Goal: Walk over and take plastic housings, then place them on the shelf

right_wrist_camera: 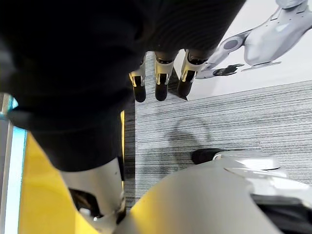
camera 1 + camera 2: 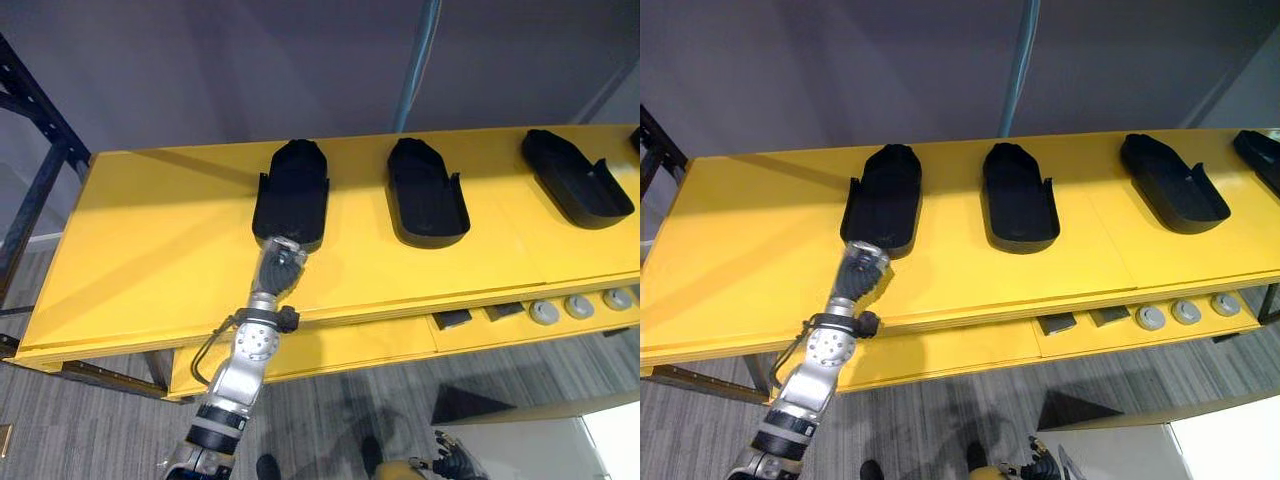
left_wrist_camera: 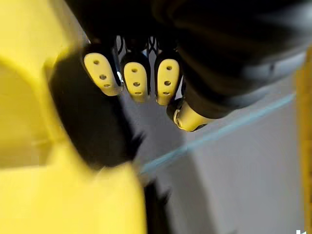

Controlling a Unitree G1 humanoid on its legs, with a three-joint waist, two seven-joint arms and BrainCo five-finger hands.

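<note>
no readable text, no labels, no numbers

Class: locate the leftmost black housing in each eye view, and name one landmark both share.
Left eye view: housing, upper middle, just beyond the left robot hand.
Right eye view: housing, left of centre.
Shared landmark: the pole behind the shelf.

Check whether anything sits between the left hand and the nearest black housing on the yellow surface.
Nothing visible does: the left hand is at the near end of the leftmost housing, with bare yellow shelf beside it.
</note>
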